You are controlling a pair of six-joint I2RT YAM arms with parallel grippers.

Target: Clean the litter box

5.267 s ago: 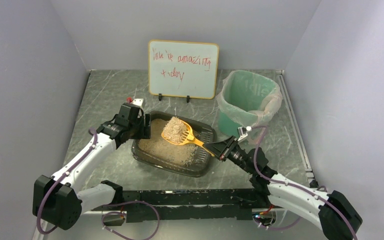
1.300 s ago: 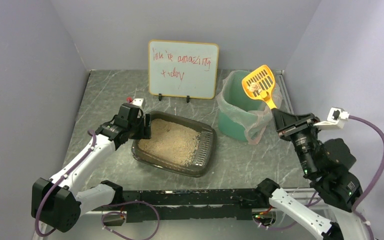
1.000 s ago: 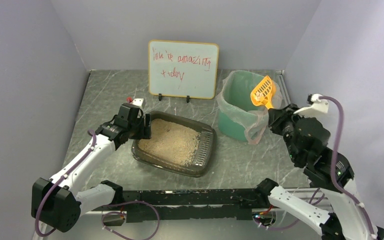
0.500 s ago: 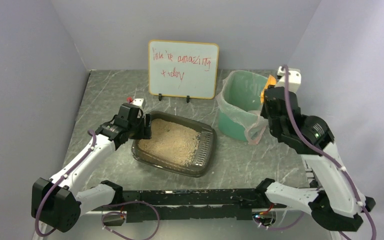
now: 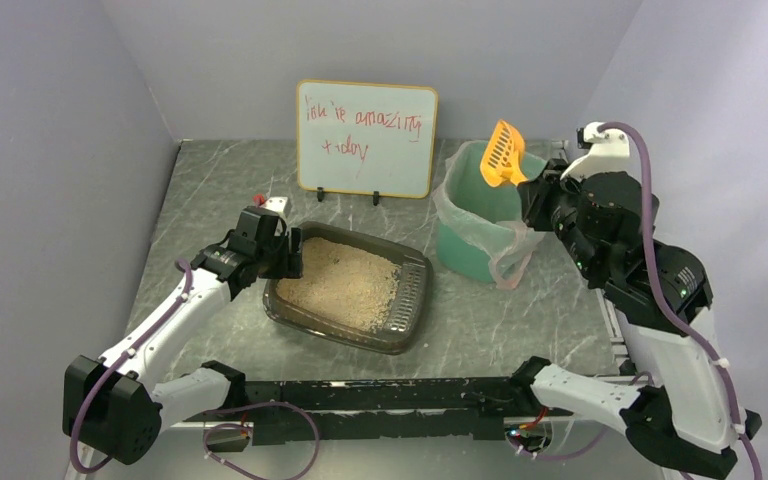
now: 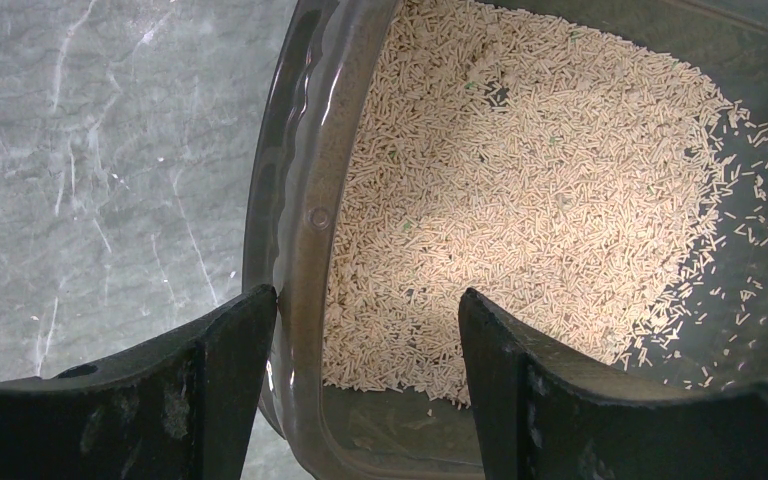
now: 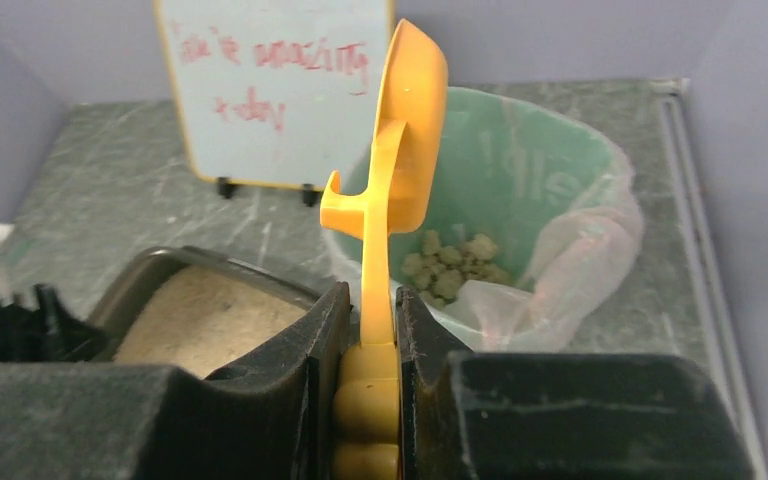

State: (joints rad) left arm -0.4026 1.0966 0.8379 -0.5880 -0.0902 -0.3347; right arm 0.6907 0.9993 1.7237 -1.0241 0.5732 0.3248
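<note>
Whiteboard [image 5: 367,139] reads "You're amazing today"; right gripper [image 7: 365,330] clamps orange scoop [image 5: 503,155] above the bin [image 5: 480,250]; left gripper [image 6: 365,335], jaws apart, straddles the left rim of the litter box [image 5: 412,300].

From above, bare table [image 5: 210,185] shows at the upper left, with a narrow strip between the litter box [image 5: 360,290] and the green bin [image 5: 480,225]. The whiteboard [image 5: 367,138] blocks the back centre. The left gripper [image 5: 278,252], jaws spread, straddles the box's left wall. The right gripper [image 5: 530,190], pinching an orange scoop [image 5: 503,153], hangs over the bin's mouth. Walls hem in both sides.
</note>
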